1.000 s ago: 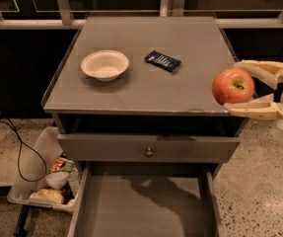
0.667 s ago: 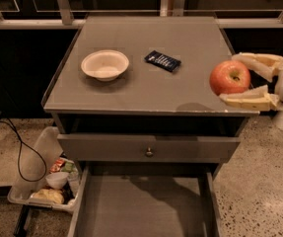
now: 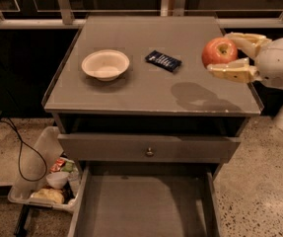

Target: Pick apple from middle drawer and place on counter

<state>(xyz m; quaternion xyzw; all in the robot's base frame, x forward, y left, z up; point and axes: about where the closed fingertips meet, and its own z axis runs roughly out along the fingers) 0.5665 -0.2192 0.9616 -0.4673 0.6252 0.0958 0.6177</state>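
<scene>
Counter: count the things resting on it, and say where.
2: the white bowl left of centre, the dark packet near the middle. The apple hangs over the right side in the end effector.

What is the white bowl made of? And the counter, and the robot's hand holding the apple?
The bowl looks like paper or foam: off-white, dull, thin-rimmed. The counter seems smooth grey laminate or painted metal, with a faint sheen. The gripper, above the counter's right edge and shut on the apple, looks like cream moulded plastic, smooth and matte.
</scene>
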